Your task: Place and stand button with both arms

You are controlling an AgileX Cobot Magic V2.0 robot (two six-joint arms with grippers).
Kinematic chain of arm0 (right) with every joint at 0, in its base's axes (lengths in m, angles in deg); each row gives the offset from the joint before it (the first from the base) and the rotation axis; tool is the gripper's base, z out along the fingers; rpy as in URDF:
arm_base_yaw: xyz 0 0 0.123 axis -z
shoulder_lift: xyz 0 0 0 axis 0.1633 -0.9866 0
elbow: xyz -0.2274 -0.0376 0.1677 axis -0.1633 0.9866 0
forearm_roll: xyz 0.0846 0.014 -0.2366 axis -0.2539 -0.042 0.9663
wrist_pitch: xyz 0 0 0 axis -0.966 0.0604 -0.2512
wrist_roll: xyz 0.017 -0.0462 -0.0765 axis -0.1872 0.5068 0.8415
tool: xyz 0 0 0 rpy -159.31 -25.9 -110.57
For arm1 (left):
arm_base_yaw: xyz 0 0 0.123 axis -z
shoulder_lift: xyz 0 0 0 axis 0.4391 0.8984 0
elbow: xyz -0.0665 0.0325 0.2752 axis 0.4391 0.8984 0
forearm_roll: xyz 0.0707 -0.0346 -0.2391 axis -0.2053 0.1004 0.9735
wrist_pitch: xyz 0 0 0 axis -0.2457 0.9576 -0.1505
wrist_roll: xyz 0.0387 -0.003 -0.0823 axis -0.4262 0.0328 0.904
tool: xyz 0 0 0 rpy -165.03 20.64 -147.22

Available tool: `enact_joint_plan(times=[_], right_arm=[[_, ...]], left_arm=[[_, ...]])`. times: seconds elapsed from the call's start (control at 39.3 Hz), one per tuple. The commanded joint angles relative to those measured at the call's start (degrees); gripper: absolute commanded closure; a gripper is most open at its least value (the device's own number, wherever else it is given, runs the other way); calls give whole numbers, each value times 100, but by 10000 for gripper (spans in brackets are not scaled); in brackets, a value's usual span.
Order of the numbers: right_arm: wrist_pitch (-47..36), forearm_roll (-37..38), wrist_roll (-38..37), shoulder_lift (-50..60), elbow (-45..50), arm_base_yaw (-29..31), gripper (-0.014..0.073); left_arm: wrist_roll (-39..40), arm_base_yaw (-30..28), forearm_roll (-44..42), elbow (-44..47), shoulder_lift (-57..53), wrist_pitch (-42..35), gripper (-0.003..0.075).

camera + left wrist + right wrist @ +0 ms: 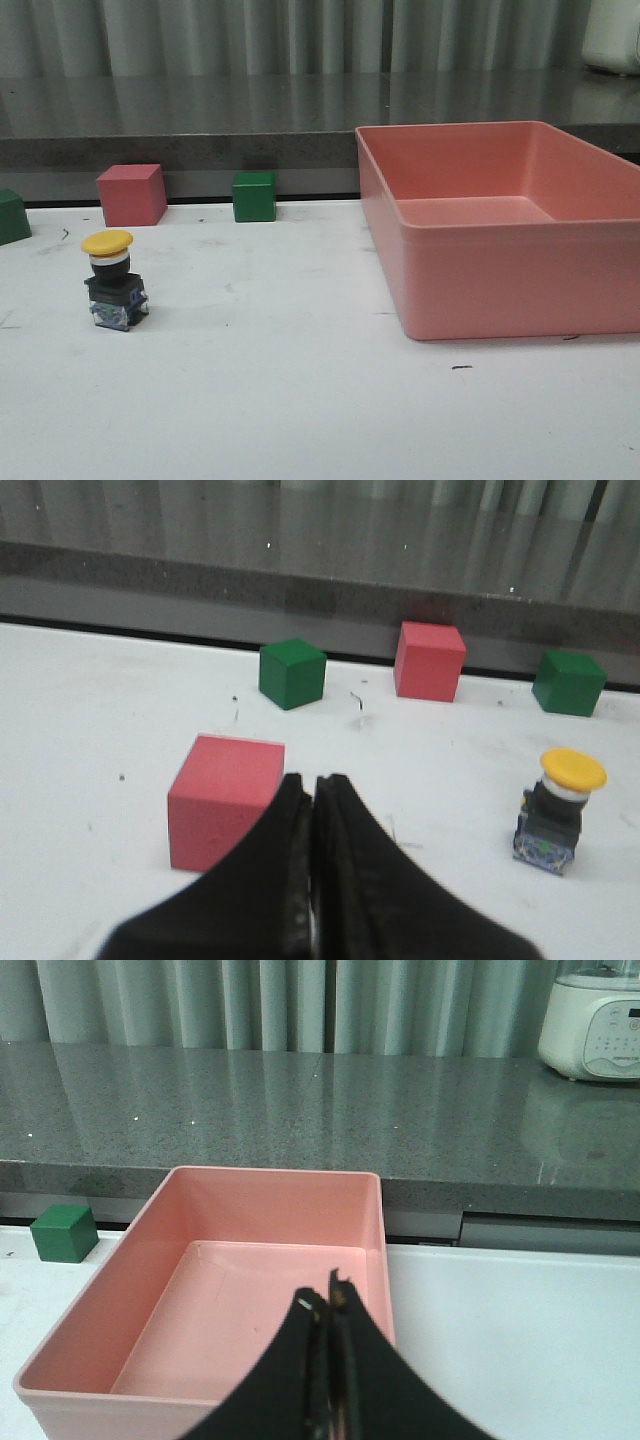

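The button (113,279) stands upright on the white table at the left, yellow cap up, black base down. It also shows in the left wrist view as the button (556,810), well off to one side of my left gripper (313,780). That gripper is shut with nothing between its fingers and hangs just in front of a pink cube (225,800). My right gripper (326,1295) is shut and empty, held up in front of the pink bin (90,1305). Neither arm shows in the front view.
The large pink bin (480,300) fills the right side of the table. A pink cube (131,194) and green cubes (254,196) (12,217) line the back edge near a grey counter. A white appliance (595,1020) sits on that counter.
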Motion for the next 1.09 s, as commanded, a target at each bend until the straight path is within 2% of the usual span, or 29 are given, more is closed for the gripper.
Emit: enact_joint_plan(times=[0.0, 0.92, 1.07], right_arm=[[-465, 77, 50, -32, -153, 30, 655], [-437, 77, 50, -32, -153, 30, 655], [-380, 32, 50, 88, 111, 30, 655]], left_arm=[[5, -6, 64, 45, -145, -664, 740], [5, -6, 64, 45, -145, -730, 740], [5, -6, 64, 45, -145, -730, 741]])
